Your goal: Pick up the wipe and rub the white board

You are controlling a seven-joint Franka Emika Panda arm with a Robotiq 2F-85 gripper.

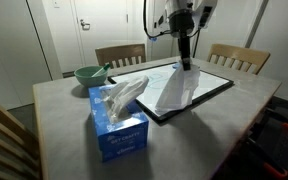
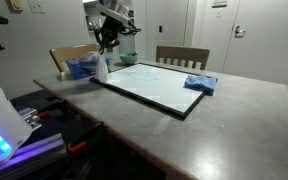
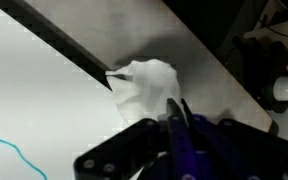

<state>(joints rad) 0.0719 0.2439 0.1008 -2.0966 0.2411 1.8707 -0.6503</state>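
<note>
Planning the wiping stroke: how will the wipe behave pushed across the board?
The wipe looks crumpled and thin, so it will likely flop and bunch rather than stay flat. Probably light; pinched in the shut gripper, it may snag on the white board frame.

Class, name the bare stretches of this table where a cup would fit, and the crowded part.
Bare: the tabletop between the white board and the table edge, also beyond the blue cloth. Crowded: the tissue box, bowl and gripper holding the wipe.

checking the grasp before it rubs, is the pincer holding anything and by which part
The shut pincer holds the small crumpled white tissue wipe, pinched at one edge; the rest of it bunches loose beyond the tips.
</note>
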